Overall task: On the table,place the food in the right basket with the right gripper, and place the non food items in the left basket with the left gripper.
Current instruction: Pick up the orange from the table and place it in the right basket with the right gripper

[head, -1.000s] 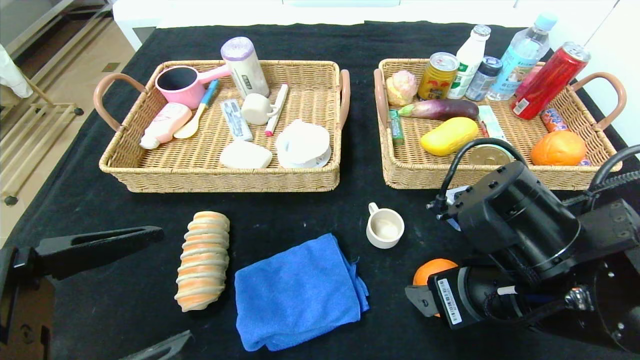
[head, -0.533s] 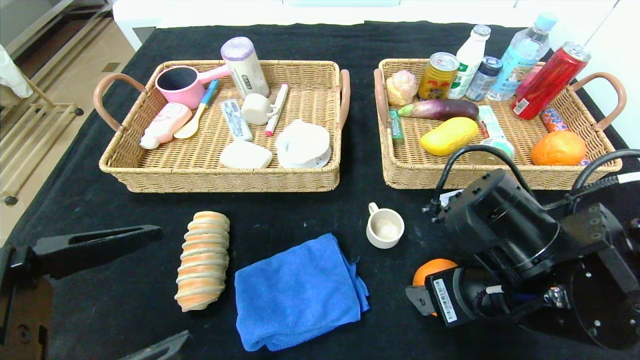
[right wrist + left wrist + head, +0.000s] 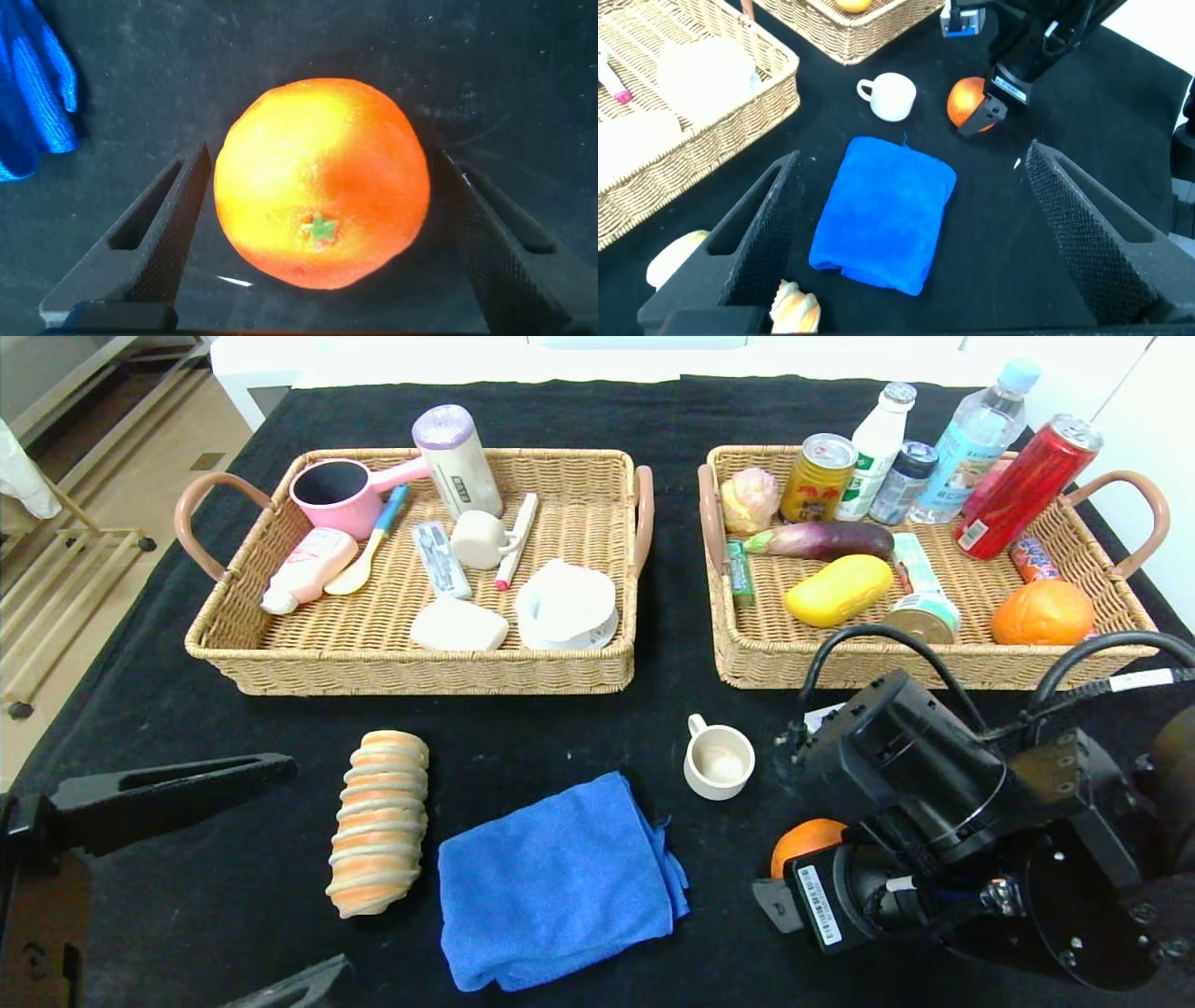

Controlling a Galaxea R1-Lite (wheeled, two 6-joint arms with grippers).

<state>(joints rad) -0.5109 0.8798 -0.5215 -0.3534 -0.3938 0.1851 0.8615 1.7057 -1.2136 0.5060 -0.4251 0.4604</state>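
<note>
A round orange lies on the black table at the front right. My right gripper is down over it, open, with a finger on each side of the orange; its grip point in the wrist view is on the fruit. My left gripper is open and empty at the front left, to the left of the folded blue cloth, which also shows in the left wrist view. The cream cup and the striped bread roll lie on the table. The yellow fruit and the tin lie in the right basket.
The left basket holds a pink pot, a roll, a cup and several pale items. The right basket also holds bottles, cans, an eggplant and an orange bun. The right arm's bulk hides the table's front right.
My right arm has dropped a little, uncovering more of the tin in the right basket. Its gripper stays around the orange. The left arm has barely moved.
</note>
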